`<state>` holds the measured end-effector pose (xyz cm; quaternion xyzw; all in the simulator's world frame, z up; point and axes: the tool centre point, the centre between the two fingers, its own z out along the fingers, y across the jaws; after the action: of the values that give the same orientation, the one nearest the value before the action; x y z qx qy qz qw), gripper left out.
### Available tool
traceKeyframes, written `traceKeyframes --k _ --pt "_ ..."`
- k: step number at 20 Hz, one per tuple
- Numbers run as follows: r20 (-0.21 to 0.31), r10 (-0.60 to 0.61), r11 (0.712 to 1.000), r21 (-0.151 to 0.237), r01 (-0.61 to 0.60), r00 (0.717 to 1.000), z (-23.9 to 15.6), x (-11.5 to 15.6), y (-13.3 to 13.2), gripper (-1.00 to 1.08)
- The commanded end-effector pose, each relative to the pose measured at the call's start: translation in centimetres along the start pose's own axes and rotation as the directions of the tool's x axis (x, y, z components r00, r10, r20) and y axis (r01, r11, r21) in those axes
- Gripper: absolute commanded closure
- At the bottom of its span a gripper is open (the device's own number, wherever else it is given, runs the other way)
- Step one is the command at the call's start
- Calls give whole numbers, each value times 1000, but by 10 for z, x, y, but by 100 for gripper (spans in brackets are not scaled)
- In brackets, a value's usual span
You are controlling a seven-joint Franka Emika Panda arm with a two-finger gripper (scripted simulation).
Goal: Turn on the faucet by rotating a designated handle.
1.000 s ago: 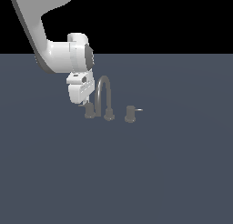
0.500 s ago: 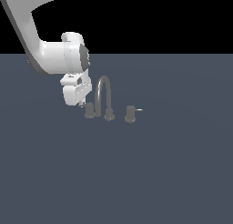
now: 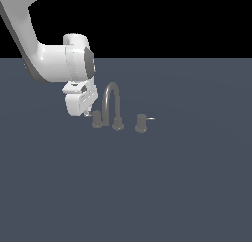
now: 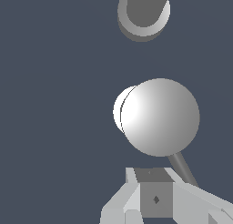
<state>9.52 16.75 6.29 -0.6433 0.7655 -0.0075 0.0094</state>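
**A:** Exterior view first: the faucet [image 3: 112,105] sits just left of the frame's centre, gooseneck arching up, with 1 short valve on each side of the spout base. The gripper [image 3: 86,113] hangs at the lower end of the white arm, in the left-centre of the frame, right beside the left-hand valve. That's the handle [image 3: 96,119] we care about, I think. The other valve [image 3: 141,123], right of the spout, has a bright whitish lever poking toward the right of the frame, so that's not it

**B:** Agreed. Wrist view shows the handle [image 4: 159,116] from above as a big round cap in the middle of the frame, and its thin grey lever rod [image 4: 183,169] runs down-right toward the fingers [image 4: 154,198] at the bottom edge. The rod seems to pass just beside them, can't tell if it's actually touching

**A:** Fingers spread or pressed together?

**B:** Honestly cannot tell. Only the front of the hand is in frame in the wrist view, and the exterior view is too small

**A:** So progress-wise?

**B:** I'd say the approach is basically done, and the rotation itself is what's left. Nothing in either view tells me how far the lever has turned, if at all. Next it probably has to push that rod around the valve
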Motion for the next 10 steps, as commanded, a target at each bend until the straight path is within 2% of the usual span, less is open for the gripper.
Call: traceKeyframes --k 1,6,10 --pt "-6 -1 1000 -20 1 1000 0 2 14 108" --pt "-5 -3 1000 -23 3 1000 -1 3 29 108" --pt "-3 -8 1000 -13 8 1000 0 4 27 108"
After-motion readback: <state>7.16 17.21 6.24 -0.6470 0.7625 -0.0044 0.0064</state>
